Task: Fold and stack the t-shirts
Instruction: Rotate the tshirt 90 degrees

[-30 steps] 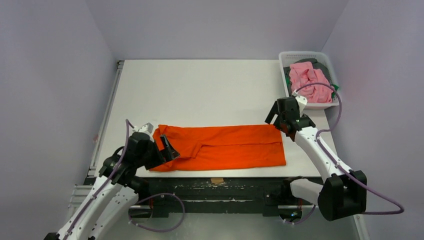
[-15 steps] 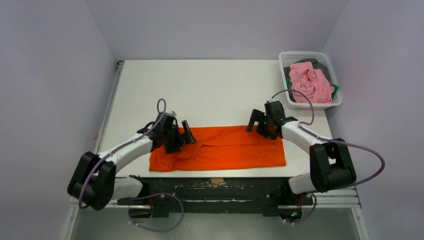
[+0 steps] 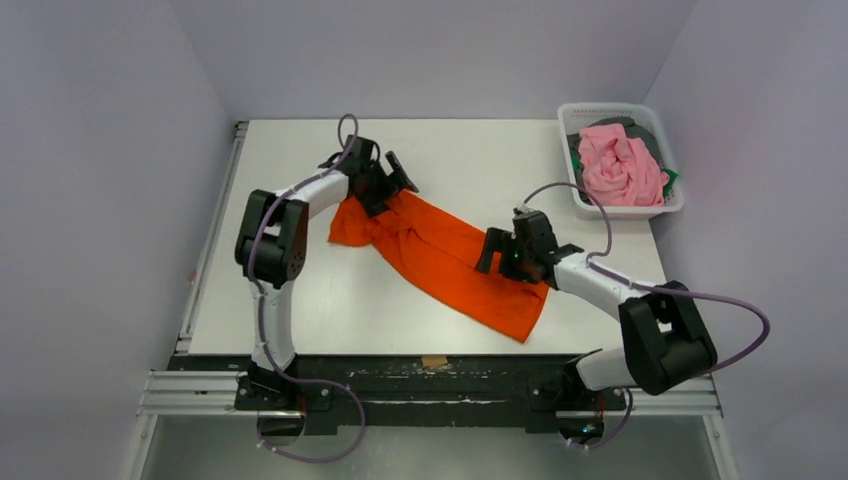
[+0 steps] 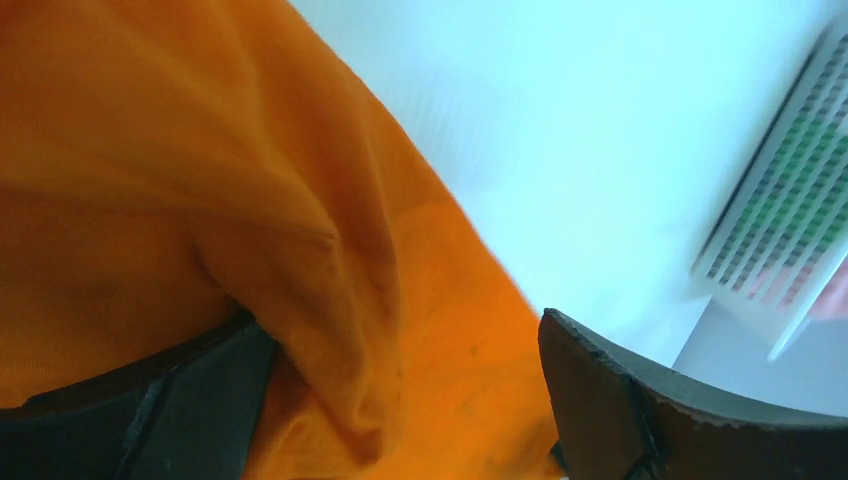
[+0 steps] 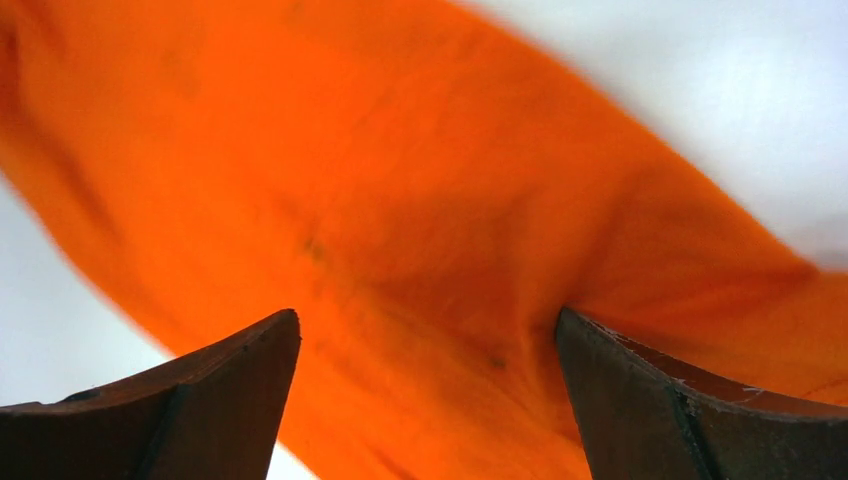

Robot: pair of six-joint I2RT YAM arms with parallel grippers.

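shirt in hand: orange shirt (image 3: 440,255) lay as a long folded band, diagonal across the table (image 3: 300,290), from upper left of centre down to lower right of centre in the top view; bunched and creased at the upper-left end, flatter at the lower-right end.
other shirts: pink shirt (image 3: 615,165) plus darker cloth under it sat heaped in the white basket (image 3: 630,208), upper right of the top view, well apart from the orange one.
my left fingers: left gripper (image 3: 385,180) was at the bunched upper-left end; in the left wrist view my fingers (image 4: 620,400) stood wide with orange cloth humped between them, pinching nothing.
my right fingers: right gripper (image 3: 505,255) was over the lower-right part of the band; right wrist view showed both fingers (image 5: 690,400) wide apart with cloth under the gap, no hold on it.
step, my guess: squaring the skewed band before the next fold; the fold itself looked unfinished and nothing was stacked.
how to do it well: I judged I should take each end through all layers at the edge, not the top layer only, then lift both ends evenly and pull lightly taut so the creases at the upper-left end drop out.
watch out: pulling one end alone would likely twist the band more or open the fold.
clearance: kept away from the basket.
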